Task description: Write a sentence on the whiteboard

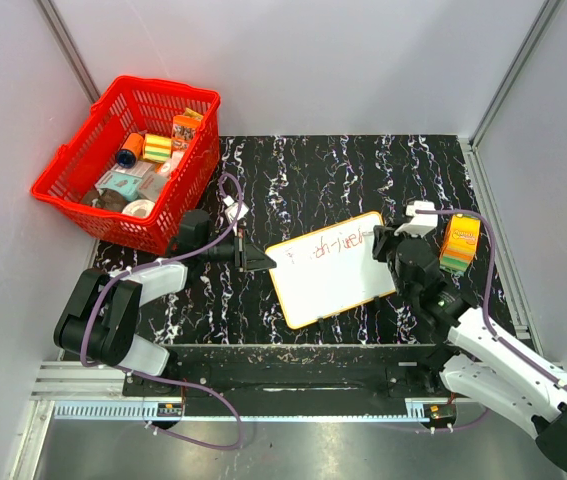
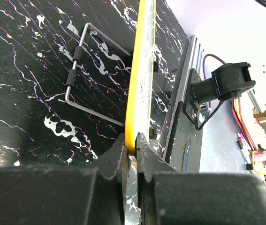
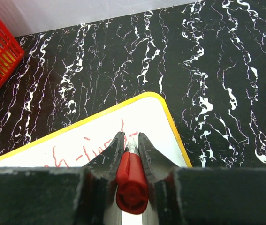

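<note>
The whiteboard (image 1: 325,280), white with an orange-yellow rim, stands tilted mid-table between the arms. Red handwritten lettering, the sentence (image 1: 335,245), runs along its far side and shows again as the sentence (image 3: 83,152) in the right wrist view. My left gripper (image 1: 261,262) is shut on the board's left rim; the left wrist view shows the whiteboard (image 2: 140,70) edge-on, pinched by that gripper (image 2: 132,142). My right gripper (image 3: 131,138) is shut on a red marker (image 3: 132,180), tip down over the whiteboard (image 3: 158,119) near its far right corner. The marker tip is hidden between the fingers.
A red basket (image 1: 63,185) holding several small items stands at the far left. An orange and green box (image 1: 460,245) sits by the right arm. A bent metal wire stand (image 2: 76,65), joined to the board, reaches out behind it over the black marbled table (image 1: 313,170).
</note>
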